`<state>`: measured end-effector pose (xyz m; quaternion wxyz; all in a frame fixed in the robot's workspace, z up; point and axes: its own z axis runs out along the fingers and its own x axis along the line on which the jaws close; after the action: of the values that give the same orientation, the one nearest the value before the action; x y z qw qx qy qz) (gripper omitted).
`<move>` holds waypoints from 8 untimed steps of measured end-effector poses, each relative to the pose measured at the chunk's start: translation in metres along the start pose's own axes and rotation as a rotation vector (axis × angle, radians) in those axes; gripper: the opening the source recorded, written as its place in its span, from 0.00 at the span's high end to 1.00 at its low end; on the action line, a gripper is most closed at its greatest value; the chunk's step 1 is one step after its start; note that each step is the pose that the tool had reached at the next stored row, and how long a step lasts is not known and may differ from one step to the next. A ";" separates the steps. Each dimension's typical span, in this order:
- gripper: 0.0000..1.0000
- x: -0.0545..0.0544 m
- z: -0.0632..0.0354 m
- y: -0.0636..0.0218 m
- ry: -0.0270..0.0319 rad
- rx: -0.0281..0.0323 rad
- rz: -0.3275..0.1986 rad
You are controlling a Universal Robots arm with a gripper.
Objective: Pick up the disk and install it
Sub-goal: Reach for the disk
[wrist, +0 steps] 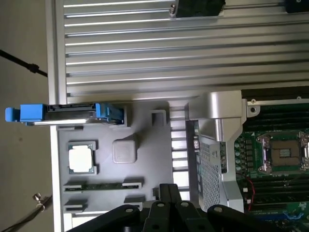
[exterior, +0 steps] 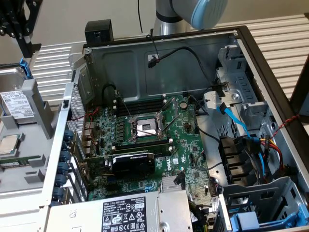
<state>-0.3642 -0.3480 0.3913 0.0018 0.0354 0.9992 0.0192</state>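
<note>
Disk (exterior: 17,104) broadside in exterior view; edge-on in wrist view; claw (wrist: 166,191) shut

One disk (exterior: 17,104), one processor chip (exterior: 7,144) and seemingly one memory stick (wrist: 103,185) lie in one grey tray (wrist: 145,145). One open computer case (exterior: 193,63) holds one motherboard (exterior: 190,154) and one power supply (exterior: 169,210).

Black gripper (wrist: 166,189); beyond its jaws a silver, white-labelled disk (wrist: 72,113) in a blue frame, on a plain grey tray (wrist: 145,125); green motherboard (exterior: 193,162) to one side
</note>
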 end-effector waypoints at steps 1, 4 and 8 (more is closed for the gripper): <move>0.89 0.004 0.0002 0.0015 -0.0001 0.0000 0.000; 0.89 0.016 0.0005 0.0040 0.0000 0.0000 -0.001; 0.89 0.032 0.0008 0.0035 0.0001 0.0000 -0.003</move>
<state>-0.3959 -0.3422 0.3906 0.0018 0.0339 0.9992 0.0192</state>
